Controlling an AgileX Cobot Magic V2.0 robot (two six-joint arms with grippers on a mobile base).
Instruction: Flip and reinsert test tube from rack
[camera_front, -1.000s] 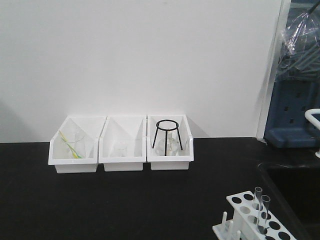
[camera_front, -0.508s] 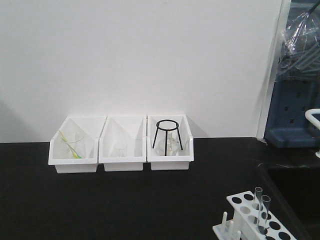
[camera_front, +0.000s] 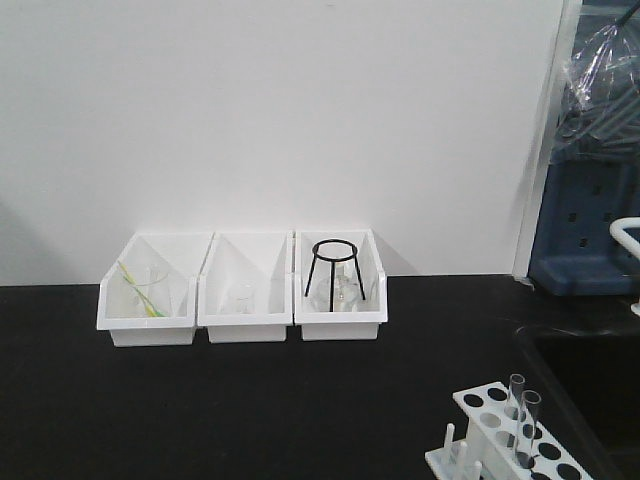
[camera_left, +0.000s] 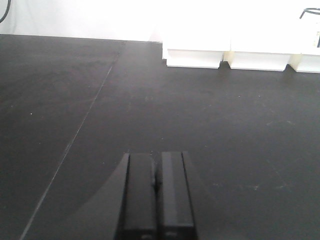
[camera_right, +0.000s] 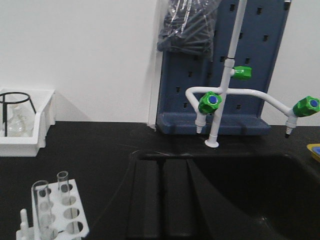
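The white test-tube rack stands at the bottom right of the black bench, with two clear test tubes upright in its holes and short pegs on its near side. It also shows at the lower left of the right wrist view, with the tubes standing in it. My right gripper is shut and empty, to the right of the rack, over the edge of the black sink. My left gripper is shut and empty, low over bare bench, far from the rack.
Three white open-front bins stand in a row against the back wall, the right one holding a black wire tripod. A black sink, a white tap with green knobs and a blue pegboard lie to the right.
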